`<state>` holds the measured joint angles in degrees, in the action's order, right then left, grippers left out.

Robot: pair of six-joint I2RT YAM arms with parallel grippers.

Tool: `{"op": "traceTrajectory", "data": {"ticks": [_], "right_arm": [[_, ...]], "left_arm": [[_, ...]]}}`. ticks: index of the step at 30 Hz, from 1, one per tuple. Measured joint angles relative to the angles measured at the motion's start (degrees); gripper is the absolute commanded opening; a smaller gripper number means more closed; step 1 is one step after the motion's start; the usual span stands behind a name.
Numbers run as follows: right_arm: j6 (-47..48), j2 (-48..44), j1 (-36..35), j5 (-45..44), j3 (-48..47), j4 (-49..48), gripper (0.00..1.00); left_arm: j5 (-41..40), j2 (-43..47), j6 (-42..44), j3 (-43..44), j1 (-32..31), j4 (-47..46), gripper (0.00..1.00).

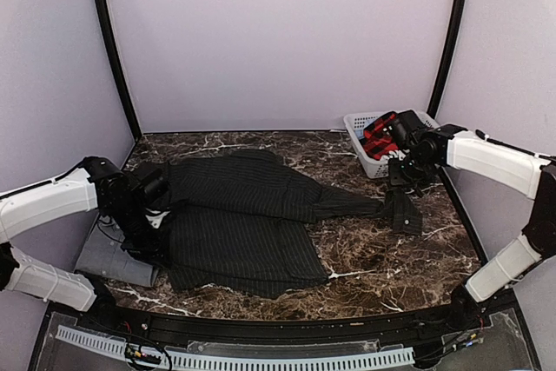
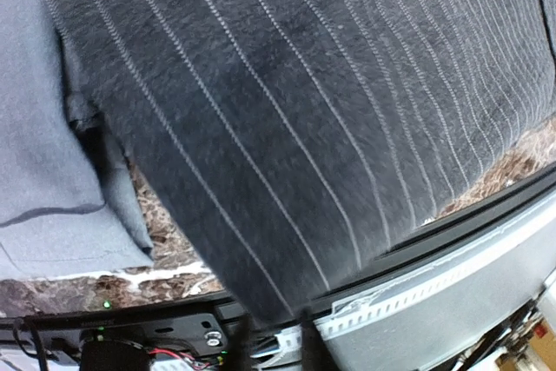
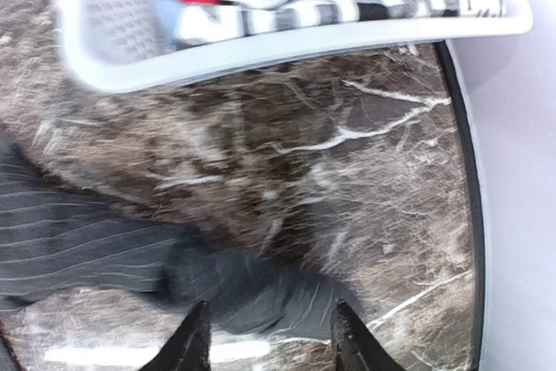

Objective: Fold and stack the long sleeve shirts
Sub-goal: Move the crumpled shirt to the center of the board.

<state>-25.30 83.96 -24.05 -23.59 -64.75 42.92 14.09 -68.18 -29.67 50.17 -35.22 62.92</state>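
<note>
Right end effector [image 3: 271, 338]: fingers apart, clamped on nothing, hovering low over the bench. Directly under and between its tips lies the dark cuff [image 3: 261, 297] of the black long sleeve shirt with fine pale pinstripes [image 1: 243, 215]. The shirt body stretches away from the right end effector toward the other arm.

Left end effector [image 2: 274, 341]: only the finger ends show at the frame's bottom edge, with a corner of pinstripe cloth coming down right at them. Can't tell if it's pinched or let go.

Progress, my read: about a third done.
- The plain grey long sleeve shirt [image 1: 109, 258] sits as a compact folded pile just beside the left end effector, on its left side. Looks finished.
- The pinstripe shirt is spread flat on the dark marble-pattern bench [image 1: 391, 258], one sleeve run out straight to the right end effector. No folds visible yet.
- The red-and-black plaid long sleeve shirt [image 1: 380, 141] is bunched in the white slatted plastic basket [image 1: 358, 121], just beyond the right end effector. Untouched, by the look of it.

In the way:
- The pinstripe edge meets the grey pile by the left end effector, so a drag could disturb it.
- The basket rim is close ahead of the right fingers.
</note>
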Motion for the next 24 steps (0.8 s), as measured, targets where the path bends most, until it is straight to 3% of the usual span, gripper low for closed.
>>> {"op": "traceTrajectory", "data": {"ticks": [3,5,11,18,24], "right_arm": [[-0.42,-0.31,-7.04,-0.02,-1.68,0.48,0.67],[-1.07,-0.20,-11.91,0.26,-4.02,0.68,0.68],[0.55,2.45,-16.46,5.16,-9.22,-5.11,0.66],[6.45,20.41,-16.44,10.21,-17.46,-15.61,0.62],[9.42,34.53,-16.46,13.51,-27.30,-18.97,0.63]], "left_arm": [[-1.42,-0.07,0.15,1.18,-0.02,1.20,0.50],[-2.86,-0.15,0.11,3.50,-0.02,1.60,0.53],[-7.23,-0.50,-0.15,10.88,-0.02,-1.11,0.54],[-6.10,-8.96,0.59,11.93,-0.02,-11.98,0.53],[-3.54,-16.26,1.20,12.79,0.00,-22.14,0.51]]}}
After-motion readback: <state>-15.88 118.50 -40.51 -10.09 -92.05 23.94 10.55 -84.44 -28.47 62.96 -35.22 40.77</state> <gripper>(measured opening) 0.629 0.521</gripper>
